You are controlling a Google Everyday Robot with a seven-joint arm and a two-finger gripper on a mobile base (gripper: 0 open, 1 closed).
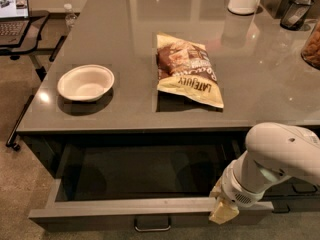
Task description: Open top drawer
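Note:
The top drawer (125, 209) is a very wide dark grey drawer under the grey counter. It stands pulled well out, and its dark interior (145, 171) shows empty. Its small loop handle (152, 226) sits at the middle of the front, at the bottom edge of the view. My gripper (223, 210) is at the right part of the drawer's front rim, at the end of the white arm (272, 159). Its tan fingers (223, 214) hang down over the rim.
On the counter (130, 49) stand a white bowl (86, 82) at the left and a chip bag (187, 69) in the middle. Jars and a container stand at the far right. Narrower dark drawers (295, 189) lie behind my arm. A laptop desk (20, 19) stands far left.

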